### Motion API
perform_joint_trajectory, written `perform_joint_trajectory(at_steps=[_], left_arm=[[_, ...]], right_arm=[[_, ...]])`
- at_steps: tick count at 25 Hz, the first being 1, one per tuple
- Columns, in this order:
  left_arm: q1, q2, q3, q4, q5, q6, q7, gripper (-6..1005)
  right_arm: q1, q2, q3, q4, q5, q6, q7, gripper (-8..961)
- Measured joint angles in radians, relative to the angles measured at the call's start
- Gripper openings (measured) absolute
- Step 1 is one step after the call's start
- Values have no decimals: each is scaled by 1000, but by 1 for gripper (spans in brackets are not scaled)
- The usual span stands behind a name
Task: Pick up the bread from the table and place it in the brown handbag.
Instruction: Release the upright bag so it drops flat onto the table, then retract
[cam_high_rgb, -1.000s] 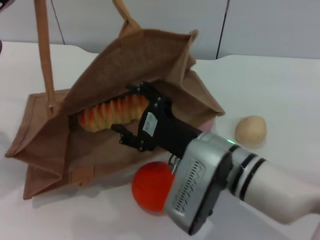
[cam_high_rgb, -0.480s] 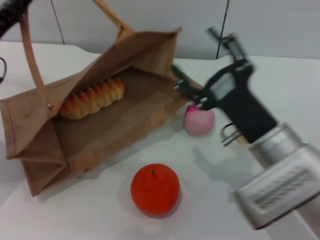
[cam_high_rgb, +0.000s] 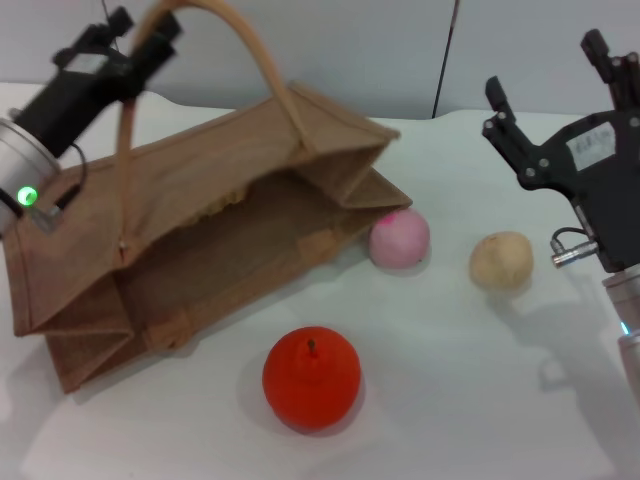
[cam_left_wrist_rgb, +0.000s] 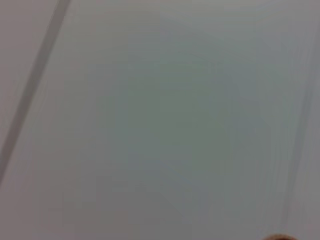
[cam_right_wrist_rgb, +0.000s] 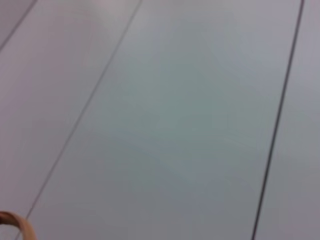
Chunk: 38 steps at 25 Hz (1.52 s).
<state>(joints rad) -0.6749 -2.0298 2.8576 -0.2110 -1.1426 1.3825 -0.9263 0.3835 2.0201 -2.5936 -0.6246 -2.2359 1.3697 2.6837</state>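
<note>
orange fruit (cam_high_rgb: 311, 379): nearest thing on the bench (cam_high_rgb: 480, 400), just in front of the brown handbag's lower edge, no part in the job.
pink fruit (cam_high_rgb: 400, 239): touching or almost touching the handbag's right corner.
beige lump (cam_high_rgb: 501, 260): further right of the handbag, apart from the pink fruit.
brown handbag (cam_high_rgb: 200, 260): lies tilted on the bench, mouth turned to the front and right, one handle pulled upward.
bread (cam_high_rgb: 222, 204): inside the handbag near its upper left wall; only a pale sliver shows, so its long axis cannot be read.
right hand (cam_high_rgb: 560, 110): well to the right of the handbag and raised off the bench, fingers spread, holding nothing.
left hand (cam_high_rgb: 140, 35): above the handbag's left end, opening to let go of the raised handle (cam_high_rgb: 255, 55).
deciding relation: the left hand is the one at the bag; judged from this, the placing looks done and letting go of the handle is what remains.
</note>
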Motion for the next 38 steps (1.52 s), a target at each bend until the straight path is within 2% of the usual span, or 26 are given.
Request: perform_joint_trajectory(at_steps=[1, 3, 9, 16, 21, 26, 30, 31, 36, 38], left_arm=[[-1, 0, 1, 21, 24, 10, 46, 523], [-6, -1, 1, 51, 63, 21, 103, 764], [-33, -1, 2, 79, 199, 32, 149, 835], [-51, -2, 2, 84, 385, 90, 200, 837], [-41, -4, 2, 107, 437, 155, 287, 838], [-25, 4, 3, 77, 483, 242, 253, 839], [4, 2, -7, -21, 457, 393, 189, 841], [25, 3, -10, -45, 426, 464, 182, 841], [59, 21, -14, -78, 371, 518, 102, 843], [71, 18, -30, -92, 328, 517, 87, 842]], right_arm=[[0, 0, 0, 8, 3, 1, 7, 902], [0, 0, 0, 14, 5, 1, 12, 902], [1, 0, 0, 24, 6, -2, 28, 902], [2, 0, 4, 34, 7, -10, 30, 902], [2, 0, 1, 40, 41, -10, 31, 902], [-2, 0, 5, 50, 45, -4, 31, 902], [-4, 0, 9, 52, 66, -1, 31, 902], [-3, 0, 9, 53, 73, -1, 31, 902], [-4, 0, 9, 67, 81, 15, 31, 902], [-3, 0, 9, 70, 82, 21, 31, 902]])
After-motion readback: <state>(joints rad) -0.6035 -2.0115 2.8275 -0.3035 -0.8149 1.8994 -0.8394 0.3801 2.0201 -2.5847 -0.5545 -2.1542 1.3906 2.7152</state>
